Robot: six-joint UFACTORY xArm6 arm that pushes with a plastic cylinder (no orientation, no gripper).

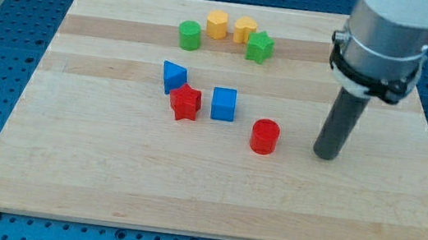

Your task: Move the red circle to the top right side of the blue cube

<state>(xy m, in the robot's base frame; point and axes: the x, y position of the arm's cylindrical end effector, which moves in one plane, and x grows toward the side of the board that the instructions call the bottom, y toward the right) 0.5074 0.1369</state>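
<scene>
The red circle (264, 136), a short red cylinder, stands on the wooden board (106, 180) a little right of the middle. The blue cube (223, 104) is up and to the left of it, a small gap apart. My tip (325, 155) rests on the board to the right of the red circle, clear of it by about a block's width and slightly lower. The dark rod rises from it to the grey arm at the view's top right.
A red star (186, 102) touches a blue triangle (173, 76) just left of the blue cube. Near the view's top stand a green cylinder (189, 35), a yellow hexagon (217, 24), a yellow heart (245, 30) and a green star (260, 47).
</scene>
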